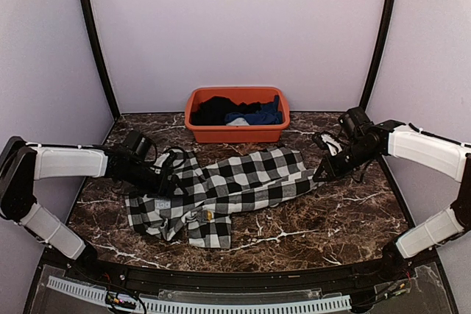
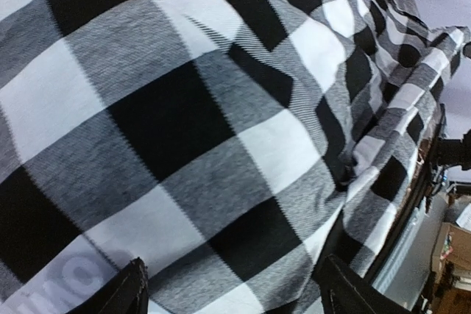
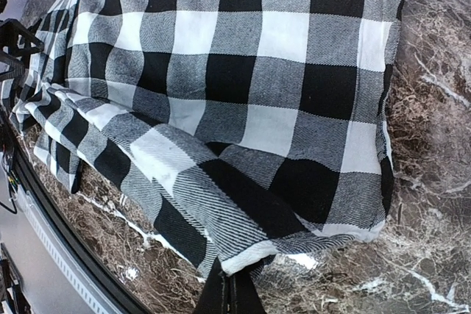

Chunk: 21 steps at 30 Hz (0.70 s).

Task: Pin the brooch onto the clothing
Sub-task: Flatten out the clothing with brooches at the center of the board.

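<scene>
Two grippers on shirt [image 1: 250, 174]: left gripper [image 1: 166, 177] spread wide over it, right gripper [image 3: 229, 292] pinched on its edge. Spreading step, apparently; next, find brooch and pin.

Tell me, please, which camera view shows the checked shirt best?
The top external view: the buffalo-check shirt lies whole in frame. The left wrist view shows only a close patch; the right wrist view, one end with its hem.

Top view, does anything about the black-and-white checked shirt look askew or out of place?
Yes. The black-and-white checked shirt lies slanted across the dark marble table, bunched into folds at its left end rather than spread flat. A small yellowish item sits near its lower edge; it is too small to identify.
</scene>
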Each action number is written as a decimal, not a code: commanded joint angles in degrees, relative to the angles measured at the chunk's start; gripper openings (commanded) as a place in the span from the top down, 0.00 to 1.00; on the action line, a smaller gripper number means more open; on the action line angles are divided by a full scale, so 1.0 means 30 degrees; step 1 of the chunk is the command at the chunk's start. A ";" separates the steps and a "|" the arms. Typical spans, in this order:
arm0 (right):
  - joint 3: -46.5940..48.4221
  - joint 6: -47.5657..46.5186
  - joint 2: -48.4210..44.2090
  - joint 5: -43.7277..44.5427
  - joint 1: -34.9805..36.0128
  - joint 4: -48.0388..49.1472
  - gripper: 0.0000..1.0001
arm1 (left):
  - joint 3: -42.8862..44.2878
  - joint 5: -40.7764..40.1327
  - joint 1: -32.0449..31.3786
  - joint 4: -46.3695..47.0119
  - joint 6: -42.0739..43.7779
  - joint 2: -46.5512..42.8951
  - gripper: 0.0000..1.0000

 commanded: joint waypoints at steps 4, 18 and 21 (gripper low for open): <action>-0.0058 0.0287 -0.0277 0.0459 0.0177 0.0495 1.00 | -0.2903 -0.4148 -0.0042 -0.0510 -0.2287 -0.5823 0.18; 0.0526 0.0175 0.0062 0.0458 0.0436 0.0643 1.00 | -0.6322 -0.0525 0.2374 0.4041 -0.4824 -0.4388 0.24; 0.0446 0.0169 0.0018 0.0465 0.0439 0.0665 1.00 | -0.6291 0.0195 0.2375 0.4901 -0.5087 -0.3969 0.26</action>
